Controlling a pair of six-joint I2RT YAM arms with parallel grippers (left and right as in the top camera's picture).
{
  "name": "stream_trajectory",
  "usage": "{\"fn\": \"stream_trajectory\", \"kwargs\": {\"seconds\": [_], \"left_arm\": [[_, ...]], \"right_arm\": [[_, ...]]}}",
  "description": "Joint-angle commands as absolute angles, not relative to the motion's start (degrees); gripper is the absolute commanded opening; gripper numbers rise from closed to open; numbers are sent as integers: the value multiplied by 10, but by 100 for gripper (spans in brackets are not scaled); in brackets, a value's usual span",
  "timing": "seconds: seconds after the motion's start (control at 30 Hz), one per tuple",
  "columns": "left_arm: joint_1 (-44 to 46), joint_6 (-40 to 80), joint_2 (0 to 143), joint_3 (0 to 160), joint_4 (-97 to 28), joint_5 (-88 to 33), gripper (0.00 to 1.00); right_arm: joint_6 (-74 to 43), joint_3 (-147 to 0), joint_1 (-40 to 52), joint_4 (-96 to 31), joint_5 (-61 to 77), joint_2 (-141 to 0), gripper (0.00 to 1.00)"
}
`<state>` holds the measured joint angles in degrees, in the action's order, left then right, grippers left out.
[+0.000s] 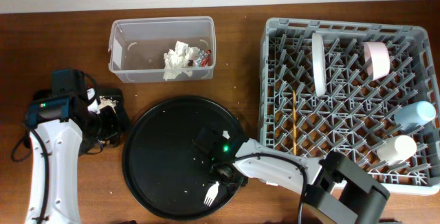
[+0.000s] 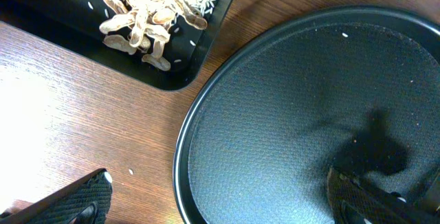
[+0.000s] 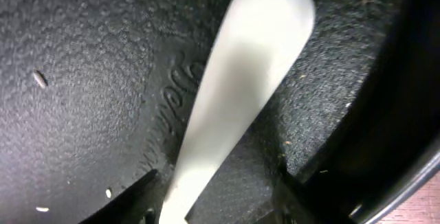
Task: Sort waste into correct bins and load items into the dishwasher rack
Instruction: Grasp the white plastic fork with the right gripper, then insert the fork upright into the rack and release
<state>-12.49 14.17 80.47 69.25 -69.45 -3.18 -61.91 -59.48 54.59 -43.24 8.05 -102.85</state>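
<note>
At the left edge of the overhead view the left tool hangs released, its 2 fingers spread wide with nothing between them. It sits raised over the bench, at the left rim of the round black tray. It seems parked there to leave the other arm room. Just beside it, in the upper left of the left wrist view, the shallow black tray carries the pale rice-like scraps; food waste is apparently kept apart from dry rubbish. Further right, in the upper part of the overhead frame, the clear tub holds the crumpled tissue and the red-and-silver wrapper, so that waste looks sorted.

Below the tub, the white fork lies flat on the round tray near its lower right rim. The right tool is down over it with 1 finger on each side of the handle, likely so that closing would pinch the handle across its narrow width. The jaws look half-spread; whether they press the fork I cannot tell.

At the right, the dishwasher rack has the plate and bowl standing on edge between pegs. The chopstick lies along a row, and the blue cup and white cup rest toward the rack's lower right corner. The fork appears to be the last item to load.
</note>
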Motion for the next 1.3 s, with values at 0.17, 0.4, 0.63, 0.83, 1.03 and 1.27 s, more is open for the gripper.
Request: {"fn": "stream_trajectory", "kwargs": {"seconds": [0.17,0.4,0.63,0.83,1.03,1.27], "left_arm": [[-124,141,797,695,-695,-36,99],[-124,141,797,695,-695,-36,99],[-124,141,797,695,-697,-36,99],[-124,141,797,695,-697,-36,99],[-124,141,797,695,-697,-36,99],[-124,141,797,695,-697,-36,99]], "right_arm": [[-595,-596,545,-427,65,-1080,24],[-548,-643,519,-472,21,-1079,14],[-497,-712,516,-518,-29,-1062,4],[-445,-842,467,-698,-161,-961,4],[-417,-845,289,-750,-180,-889,4],[-404,-720,225,-674,-169,-905,4]]}}
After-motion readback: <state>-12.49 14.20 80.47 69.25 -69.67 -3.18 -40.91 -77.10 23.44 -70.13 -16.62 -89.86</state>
